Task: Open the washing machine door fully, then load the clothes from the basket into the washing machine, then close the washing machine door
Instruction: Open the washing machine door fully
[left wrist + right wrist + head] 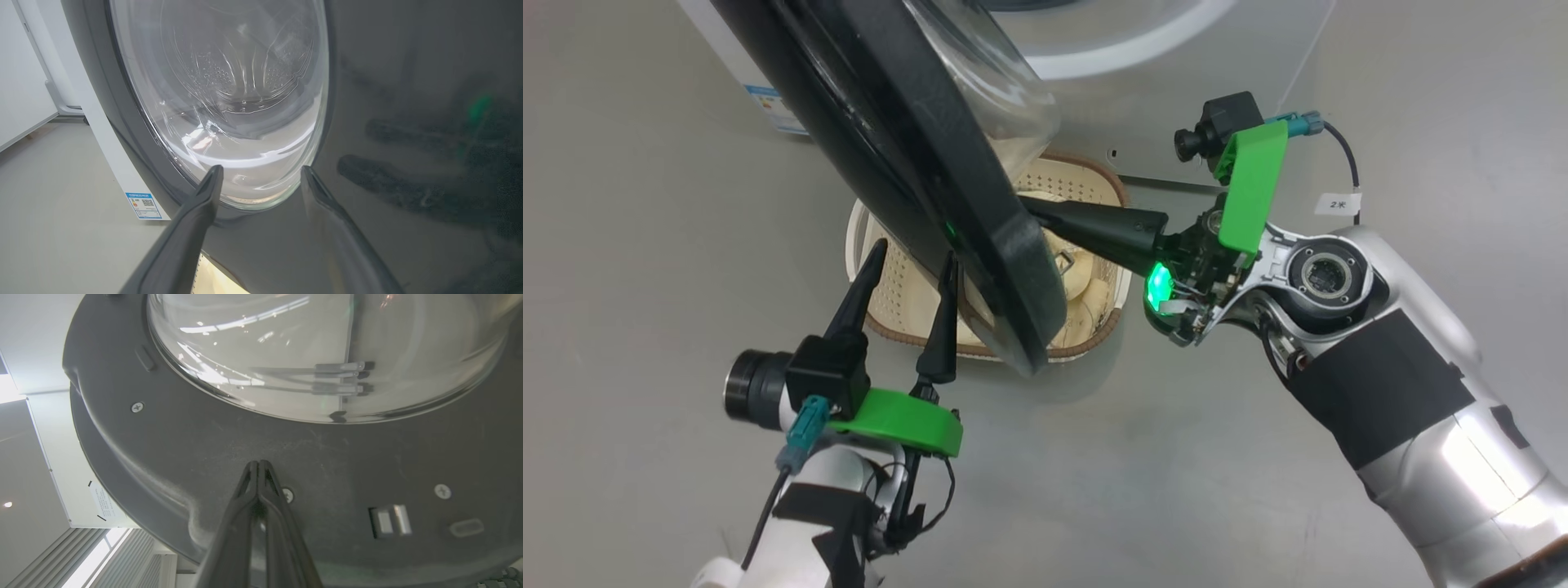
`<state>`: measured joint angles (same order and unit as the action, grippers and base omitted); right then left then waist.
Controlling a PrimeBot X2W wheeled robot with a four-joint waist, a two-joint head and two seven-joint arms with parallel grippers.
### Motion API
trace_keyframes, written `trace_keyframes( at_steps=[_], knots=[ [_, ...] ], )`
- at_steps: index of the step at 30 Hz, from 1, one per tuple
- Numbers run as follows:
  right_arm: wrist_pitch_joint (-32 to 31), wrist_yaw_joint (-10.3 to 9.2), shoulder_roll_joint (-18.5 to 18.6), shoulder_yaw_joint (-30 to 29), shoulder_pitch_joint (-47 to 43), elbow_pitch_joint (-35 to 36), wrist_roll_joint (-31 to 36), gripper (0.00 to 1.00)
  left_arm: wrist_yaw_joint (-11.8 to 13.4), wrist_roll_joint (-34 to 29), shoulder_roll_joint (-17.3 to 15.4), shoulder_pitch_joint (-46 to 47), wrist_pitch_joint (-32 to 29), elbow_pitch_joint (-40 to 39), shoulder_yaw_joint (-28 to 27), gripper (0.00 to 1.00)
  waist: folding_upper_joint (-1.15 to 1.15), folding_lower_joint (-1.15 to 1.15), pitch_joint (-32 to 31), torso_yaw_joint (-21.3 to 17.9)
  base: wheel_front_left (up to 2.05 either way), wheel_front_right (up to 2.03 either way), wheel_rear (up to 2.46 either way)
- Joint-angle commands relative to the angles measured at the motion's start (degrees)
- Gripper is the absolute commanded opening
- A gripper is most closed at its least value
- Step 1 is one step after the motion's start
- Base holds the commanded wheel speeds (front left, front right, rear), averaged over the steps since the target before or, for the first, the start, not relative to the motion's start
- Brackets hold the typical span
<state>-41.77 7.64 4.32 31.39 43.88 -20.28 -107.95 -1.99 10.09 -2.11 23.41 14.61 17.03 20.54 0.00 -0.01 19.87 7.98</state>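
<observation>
The washing machine door (980,237) stands partly open, its black rim slanting over the basket (1107,181). Its glass bowl (992,73) bulges toward the white washing machine (1176,90). Pale yellow clothes (1088,282) lie in the cream basket, half hidden by the door. My right gripper (1024,207) is shut, and its tips (258,463) rest against the door's inner face (347,465) below the glass (327,347). My left gripper (915,250) is open on the door's outer side. Its fingers (206,192) point at the lower edge of the glass (237,102), with nothing between them.
Grey floor (645,245) surrounds the machine and basket. A blue sticker (143,205) sits low on the machine's white front. The metal latch (390,520) is on the door's inner face. A white wall panel (24,81) stands to the left in the left wrist view.
</observation>
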Motion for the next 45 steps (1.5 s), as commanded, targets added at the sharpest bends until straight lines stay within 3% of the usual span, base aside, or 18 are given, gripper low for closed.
trace_keyframes(
  at_steps=[1,11,23,24,25,26,34,38,41,45],
  knots=[
    [0.44,-0.15,-1.07,1.00,-0.24,2.48,-0.81,0.00,-0.11,-0.29,-0.76,0.06,0.39,-1.46,-1.87,1.00,0.00,0.01,-0.18,0.03,0.00,0.00,0.00],
    [8.26,-0.15,0.23,2.53,-0.15,2.31,-1.85,0.00,0.06,0.23,-0.76,-0.36,0.39,-1.08,-1.84,1.00,0.00,0.01,-1.44,0.01,0.00,0.00,0.00],
    [35.37,-0.15,4.14,-4.33,-0.95,0.17,7.17,0.00,-0.27,-0.67,-0.77,-1.78,0.39,0.18,-3.32,1.00,0.00,0.01,-3.38,-1.08,0.00,0.00,0.00],
    [37.46,-0.15,4.91,-4.72,-1.40,0.20,8.44,0.13,-0.33,-0.74,-0.79,-1.98,0.39,0.28,-3.51,1.00,0.00,0.01,-3.67,-1.26,0.00,0.00,0.00],
    [39.19,-0.15,5.57,-5.00,-1.92,0.40,9.51,0.64,-0.39,-0.80,-0.82,-2.23,0.39,0.37,-3.71,1.00,0.00,0.01,-3.96,-1.47,0.00,0.00,0.00],
    [40.84,-0.15,6.26,-5.24,-2.56,0.56,10.59,1.00,-0.46,-0.87,-0.87,-2.50,0.39,0.47,-3.89,1.00,0.00,0.01,-4.30,-1.66,0.00,0.00,0.00],
    [53.21,-0.15,12.48,-4.83,-6.43,-1.72,24.68,1.00,-0.80,-1.33,-1.29,-4.34,0.39,1.07,-4.88,1.00,0.00,0.01,-6.36,-2.88,0.00,0.00,0.00],
    [55.90,-0.15,13.48,-6.46,-8.59,-4.22,32.11,1.00,-0.98,-1.49,-1.43,-5.07,0.39,1.36,-5.27,1.00,0.00,0.01,-7.52,-3.51,0.00,0.00,0.00],
    [56.63,-0.15,13.54,-9.54,-10.27,-5.92,40.35,1.00,-1.10,-1.52,-1.44,-5.51,0.39,1.57,-5.49,1.00,0.00,0.01,-8.43,-3.91,0.00,0.00,0.00],
    [56.73,-0.15,11.38,-18.25,-13.61,-5.26,54.97,1.00,-1.19,-1.55,-1.43,-6.06,0.39,1.82,-5.67,1.00,0.00,0.01,-9.52,-4.39,0.00,0.00,0.00]
  ],
)
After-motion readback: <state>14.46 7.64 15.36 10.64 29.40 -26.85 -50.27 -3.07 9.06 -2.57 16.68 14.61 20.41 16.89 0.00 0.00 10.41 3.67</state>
